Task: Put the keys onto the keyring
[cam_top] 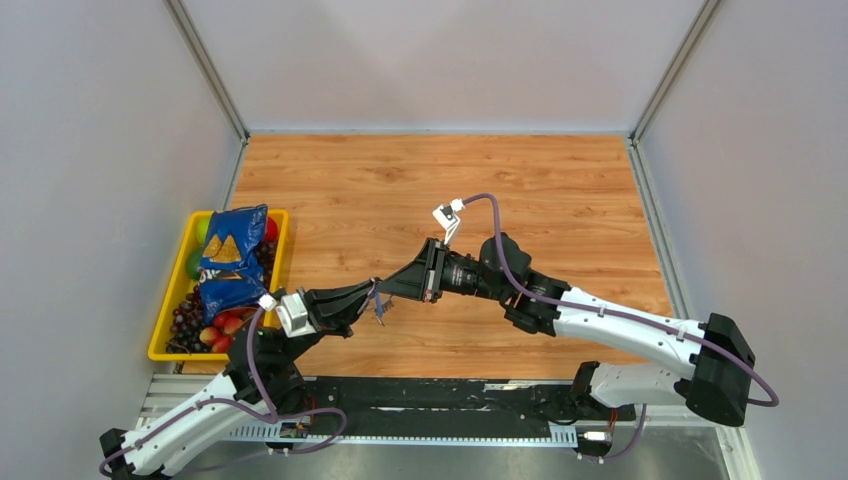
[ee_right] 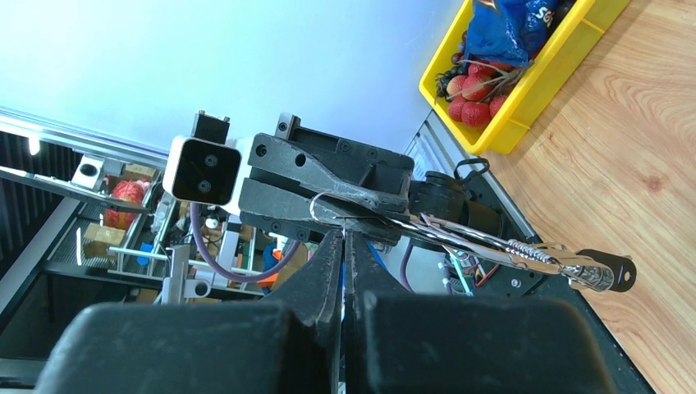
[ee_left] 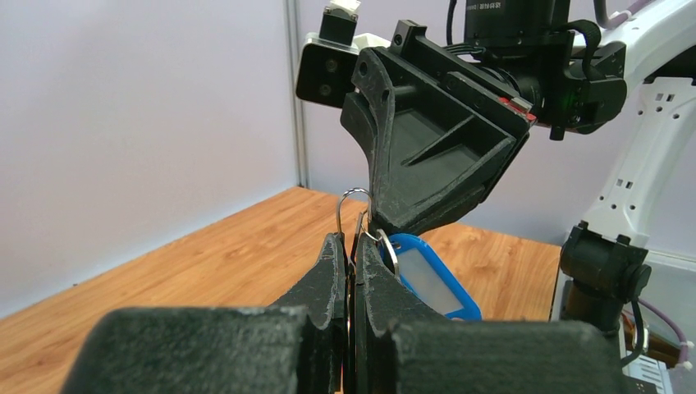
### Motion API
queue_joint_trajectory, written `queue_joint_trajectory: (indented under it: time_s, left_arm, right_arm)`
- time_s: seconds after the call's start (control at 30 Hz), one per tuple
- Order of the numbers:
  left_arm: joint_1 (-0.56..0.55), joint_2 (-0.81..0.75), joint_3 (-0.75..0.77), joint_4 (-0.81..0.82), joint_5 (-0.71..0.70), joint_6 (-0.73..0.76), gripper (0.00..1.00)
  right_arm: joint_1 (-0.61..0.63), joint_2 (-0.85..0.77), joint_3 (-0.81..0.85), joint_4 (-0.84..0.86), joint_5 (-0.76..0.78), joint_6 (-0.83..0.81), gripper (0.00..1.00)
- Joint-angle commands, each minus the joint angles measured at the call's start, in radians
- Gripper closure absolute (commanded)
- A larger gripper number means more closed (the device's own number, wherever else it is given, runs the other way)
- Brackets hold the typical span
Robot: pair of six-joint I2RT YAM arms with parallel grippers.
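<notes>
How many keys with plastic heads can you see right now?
2. The blue-headed key sits beside the left fingers; the black-headed key shows low right in the right wrist view. Plain silver ones may be hidden.

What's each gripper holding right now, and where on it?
The left gripper pinches the keyring by its wire, the loop's top poking above the fingertips. The right gripper is shut at the keyring; what it grips cannot be told.

Most of the keyring (ee_left: 353, 190) was buried between the pressed-together fingers of the left gripper (ee_left: 349, 238); only its top loop rose above the tips. From above, the keys (cam_top: 380, 310) under the fingertips were too small to distinguish.
</notes>
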Motion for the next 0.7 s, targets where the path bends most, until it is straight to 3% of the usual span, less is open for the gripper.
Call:
queue_joint_trajectory:
  time_s: [0.0,0.67]
  left_arm:
    - [-0.001,-0.005,0.000,0.071,0.048,0.009,1.00]
    - [-0.001,0.018,0.003,0.074,0.061,0.009,1.00]
  right_arm:
    - [0.002,-0.024,0.056,0.047,0.054,0.002,1.00]
    - [0.005,0.003,0.121,0.060,0.028,-0.009,1.00]
